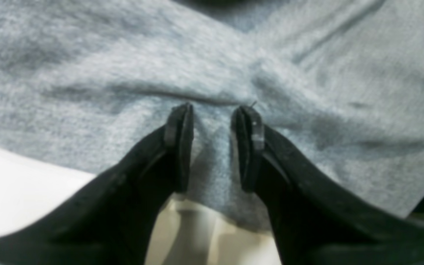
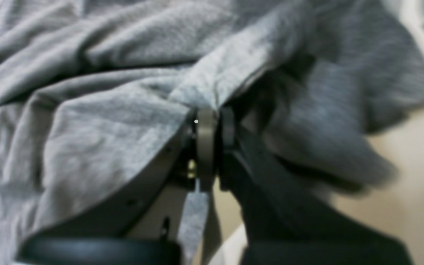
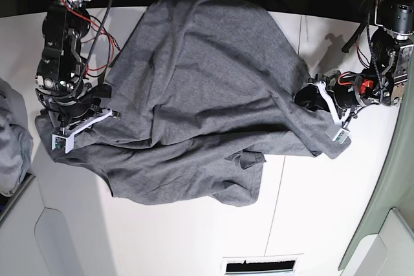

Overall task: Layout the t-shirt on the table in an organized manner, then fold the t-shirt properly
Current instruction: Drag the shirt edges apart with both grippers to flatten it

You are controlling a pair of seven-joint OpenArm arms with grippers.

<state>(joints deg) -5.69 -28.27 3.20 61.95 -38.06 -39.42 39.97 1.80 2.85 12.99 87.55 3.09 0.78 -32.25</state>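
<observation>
The heather-grey t-shirt (image 3: 207, 82) lies rumpled across the white table (image 3: 323, 211), with its lower hem bunched in folds. In the base view my right gripper (image 3: 77, 124) is at the shirt's left edge. The right wrist view shows that gripper (image 2: 212, 114) shut on a pinched fold of the t-shirt (image 2: 105, 110). My left gripper (image 3: 323, 105) is at the shirt's right corner. Seen from the left wrist, this gripper (image 1: 212, 110) has its jaws apart, with the edge of the t-shirt (image 1: 212, 55) in the gap between them.
A paler bluish-grey cloth bundle (image 3: 13, 140) lies at the table's left edge. A thin dark seam (image 3: 284, 172) runs down the tabletop. A slotted vent (image 3: 259, 266) sits at the near edge. Red and black cables (image 3: 97, 24) hang by the right arm.
</observation>
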